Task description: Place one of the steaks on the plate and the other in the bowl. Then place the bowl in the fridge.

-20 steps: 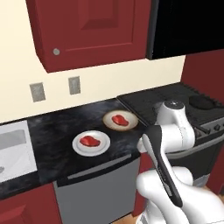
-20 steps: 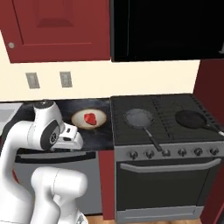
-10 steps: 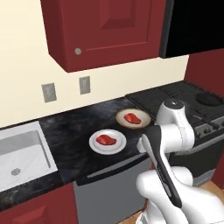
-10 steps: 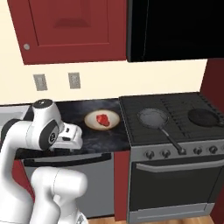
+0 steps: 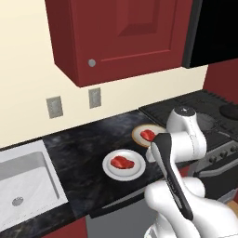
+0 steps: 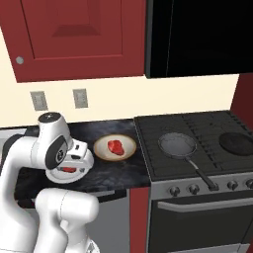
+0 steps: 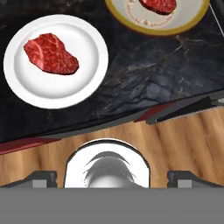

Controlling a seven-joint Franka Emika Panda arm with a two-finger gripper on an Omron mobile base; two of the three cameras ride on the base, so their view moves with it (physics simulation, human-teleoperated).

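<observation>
One raw red steak (image 7: 50,53) lies on the white plate (image 7: 65,87) on the black counter. The other steak (image 7: 158,5) lies in the tan-rimmed bowl (image 7: 183,17), just beyond the plate toward the stove. In the left base view the plate (image 5: 135,172) and the bowl (image 5: 136,135) sit side by side ahead of my folded arm. My gripper (image 7: 111,178) hangs open and empty over the counter's front edge, apart from both dishes. The fridge is out of view.
A black stove stands to the right of the bowl, with a frying pan (image 6: 178,146) and a second dark pan (image 6: 236,142) on it. A white sink (image 5: 23,181) lies at the counter's left. Red wall cabinets (image 5: 121,37) hang above. Wooden floor (image 7: 175,140) shows below the counter edge.
The base has driven sideways, so the whole scene slid right in both base views and more of the sink came into the left one. Steaks, plate, bowl and arm pose are unchanged.
</observation>
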